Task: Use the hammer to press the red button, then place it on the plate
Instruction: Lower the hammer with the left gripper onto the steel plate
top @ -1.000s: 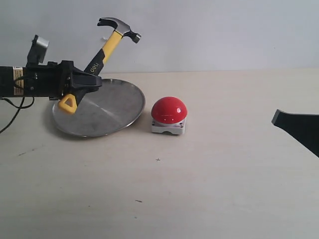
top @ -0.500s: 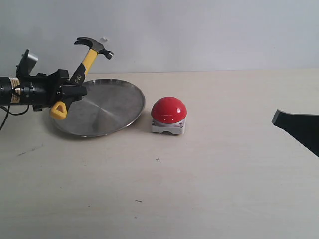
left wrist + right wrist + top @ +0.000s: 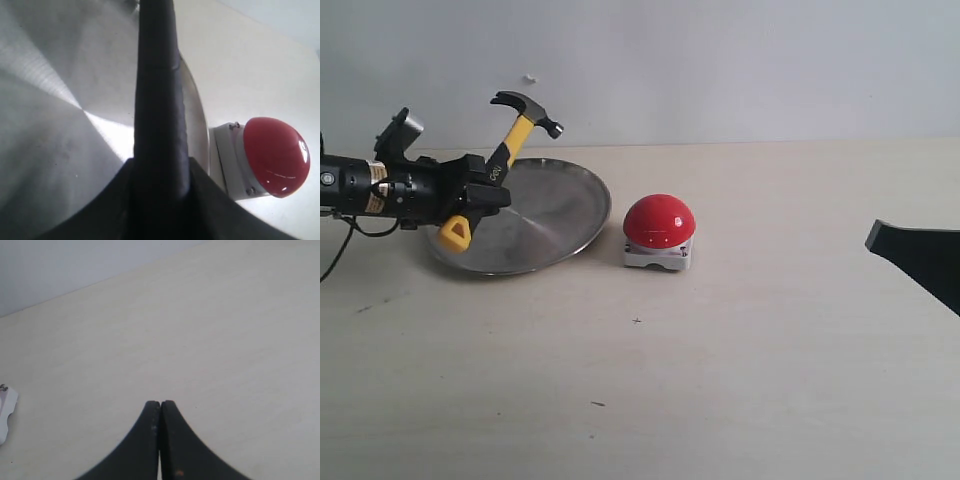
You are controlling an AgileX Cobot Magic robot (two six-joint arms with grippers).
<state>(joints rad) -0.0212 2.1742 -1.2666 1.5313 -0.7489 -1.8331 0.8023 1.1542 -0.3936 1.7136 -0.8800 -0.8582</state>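
My left gripper (image 3: 480,195) is shut on the hammer (image 3: 516,137), gripping the black part of its handle. The hammer tilts up to the right, its dark steel head raised above the plate's far rim and its yellow end hanging below the jaws. In the left wrist view the handle (image 3: 157,100) runs straight out between the jaws over the plate (image 3: 55,125). The round steel plate (image 3: 555,215) lies at the left of the table. The red button (image 3: 659,221) on its white base stands just right of the plate; it also shows as the red button (image 3: 275,157). My right gripper (image 3: 160,404) is shut and empty.
The right arm shows as a dark shape (image 3: 920,255) at the right edge of the table. A corner of the button's white base (image 3: 6,412) shows in the right wrist view. Pale tabletop (image 3: 720,380) spreads in front of the plate and button.
The left arm with the hammer drew back left and lower from a second ago, then shifted slightly right again over the plate's left side. The right arm has not moved.
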